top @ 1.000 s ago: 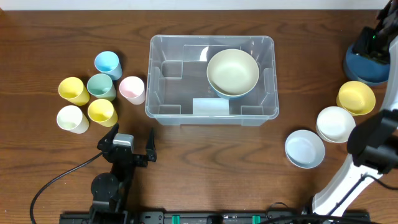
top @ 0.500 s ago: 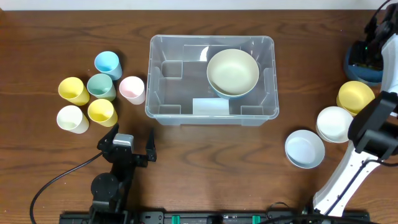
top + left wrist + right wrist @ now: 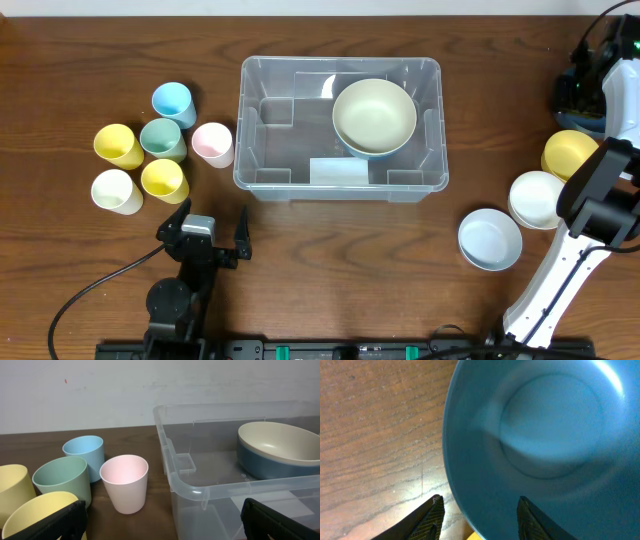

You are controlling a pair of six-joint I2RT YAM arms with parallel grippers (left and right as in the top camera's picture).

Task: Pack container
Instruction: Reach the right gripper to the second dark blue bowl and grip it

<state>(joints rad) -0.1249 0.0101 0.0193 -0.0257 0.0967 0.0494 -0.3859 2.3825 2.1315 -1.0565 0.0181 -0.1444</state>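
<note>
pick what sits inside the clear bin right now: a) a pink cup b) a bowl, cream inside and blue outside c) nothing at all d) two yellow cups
B: the overhead view shows the bowl in the bin, and the left wrist view shows its cream inside and blue outside; the cups all stand outside, to the bin's left.

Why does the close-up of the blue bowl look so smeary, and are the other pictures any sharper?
Right wrist: the bowl fills the frame and looks soft, perhaps too close to focus, with glare at its upper right. Left wrist: the cups and container are crisp. Overhead: sharp and evenly lit, with only faint shadows.
</note>
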